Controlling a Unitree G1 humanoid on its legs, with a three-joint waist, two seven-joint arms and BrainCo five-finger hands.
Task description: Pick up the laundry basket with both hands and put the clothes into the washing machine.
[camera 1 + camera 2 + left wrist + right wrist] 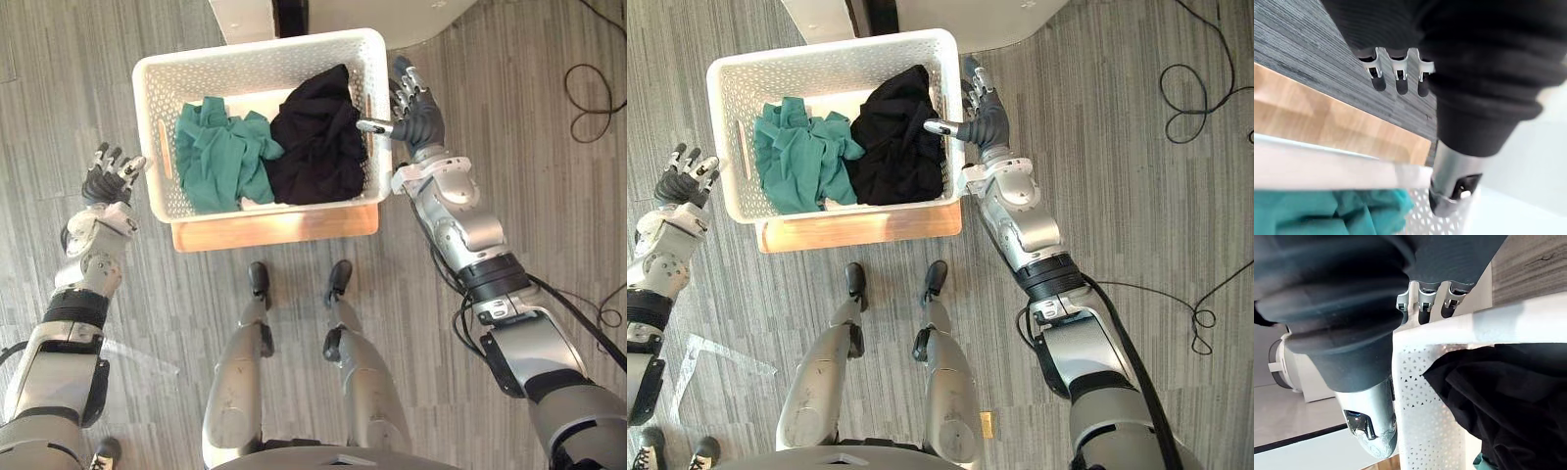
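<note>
**Basket still on its board, both robot hands at its sides**

The white perforated laundry basket stands on a low wooden board that lies on the grey plank floor. The near edge of the board shows beyond the basket's near wall. Two garments lie inside. A green one is bunched in the left half. A black one is heaped in the right half and reaches up against the right wall. The two touch in the middle. Just past the basket's far rim stands a white machine with a dark strip on its front.

The right robot hand is at the basket's right rim, toward the far corner. Its fingers are straight and lie along the outside of the right wall, pointing away from the robot. Its thumb is spread from them and reaches over the rim, above the edge of the black garment. The hand is spread, not clamped; I cannot tell whether the thumb touches the rim.

The left robot hand is beside the basket's left wall, toward the near corner. Its fingers are straight and slightly spread, pointing away from the robot. In the right eye view a strip of floor shows between this hand and the wall, so it stands just apart from the basket and holds nothing.
</note>
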